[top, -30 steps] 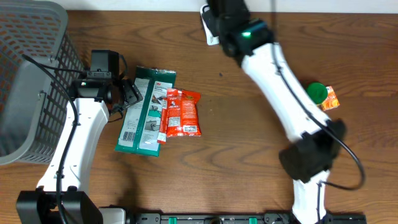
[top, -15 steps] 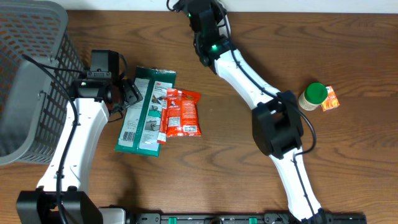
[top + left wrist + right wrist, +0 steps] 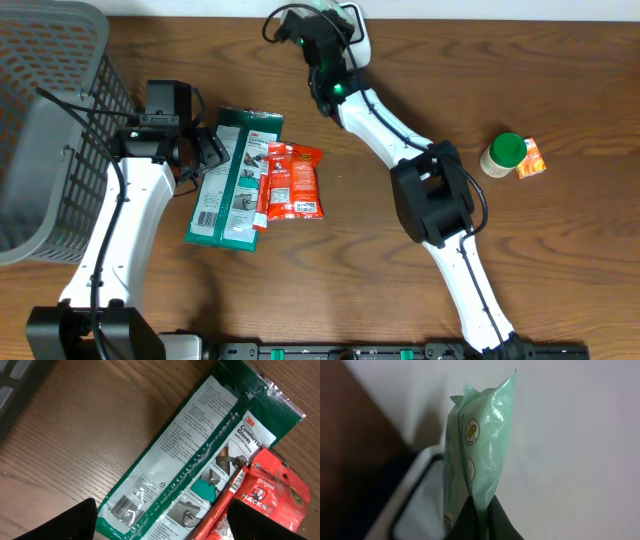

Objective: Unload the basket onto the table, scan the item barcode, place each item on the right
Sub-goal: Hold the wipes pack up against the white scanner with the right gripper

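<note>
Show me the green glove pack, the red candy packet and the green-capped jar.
green glove pack [image 3: 232,185], overhead view, middle of the pack.
red candy packet [image 3: 293,183], overhead view, centre of the packet.
green-capped jar [image 3: 509,148], overhead view, on its green cap.

We see a brown wooden table [image 3: 570,270] with dark lines in the wood. A plain white wall [image 3: 520,8] runs along its far side.

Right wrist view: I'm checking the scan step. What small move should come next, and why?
Probably a slight wrist roll, turning the printed face of the pouch toward the dark frame beside it, which may be the scanner. The right hand pinches the pouch upright by its lower edge.
</note>
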Available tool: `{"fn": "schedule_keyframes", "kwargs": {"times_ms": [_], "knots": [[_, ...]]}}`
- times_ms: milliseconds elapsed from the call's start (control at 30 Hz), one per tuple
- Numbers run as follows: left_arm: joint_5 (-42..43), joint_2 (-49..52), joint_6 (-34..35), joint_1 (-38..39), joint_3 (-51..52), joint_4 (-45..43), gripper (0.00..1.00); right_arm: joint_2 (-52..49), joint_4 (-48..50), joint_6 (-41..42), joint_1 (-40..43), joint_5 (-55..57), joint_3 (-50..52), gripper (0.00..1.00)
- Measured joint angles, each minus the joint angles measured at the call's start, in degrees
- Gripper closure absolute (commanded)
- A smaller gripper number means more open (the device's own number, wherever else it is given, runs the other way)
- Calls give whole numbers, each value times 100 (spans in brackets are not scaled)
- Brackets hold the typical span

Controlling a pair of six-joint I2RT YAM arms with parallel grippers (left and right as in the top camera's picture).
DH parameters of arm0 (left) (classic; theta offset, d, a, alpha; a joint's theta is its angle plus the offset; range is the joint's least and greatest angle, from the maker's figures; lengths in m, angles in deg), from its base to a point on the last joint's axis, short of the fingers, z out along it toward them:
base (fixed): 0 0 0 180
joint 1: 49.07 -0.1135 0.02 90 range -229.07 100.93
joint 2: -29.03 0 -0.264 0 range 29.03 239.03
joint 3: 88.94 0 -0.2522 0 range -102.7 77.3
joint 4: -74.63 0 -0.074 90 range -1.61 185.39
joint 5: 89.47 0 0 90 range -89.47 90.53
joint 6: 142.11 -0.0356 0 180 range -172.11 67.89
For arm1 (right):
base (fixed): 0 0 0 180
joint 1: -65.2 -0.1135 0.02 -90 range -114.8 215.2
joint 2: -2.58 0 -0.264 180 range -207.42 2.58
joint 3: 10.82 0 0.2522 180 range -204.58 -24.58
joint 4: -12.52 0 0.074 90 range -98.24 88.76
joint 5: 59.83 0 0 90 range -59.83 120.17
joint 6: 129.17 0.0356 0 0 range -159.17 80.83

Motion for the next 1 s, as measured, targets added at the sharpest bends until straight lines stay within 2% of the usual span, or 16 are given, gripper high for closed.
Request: {"fn": "schedule_keyframes", "kwargs": {"times_ms": [567, 667, 833, 1000], "knots": [[0, 0, -2, 0, 0, -2, 16, -140, -229, -345, 7, -369, 0, 99], [0, 0, -2, 0, 0, -2, 16, -149, 76, -579, 7, -387, 2, 99], [2, 0, -2, 0, 0, 0, 16, -179, 1377, -807, 4, -127, 4, 99], [0, 0, -2, 0, 0, -2, 16, -179, 1397, -1008, 7, 42, -4, 99]]}}
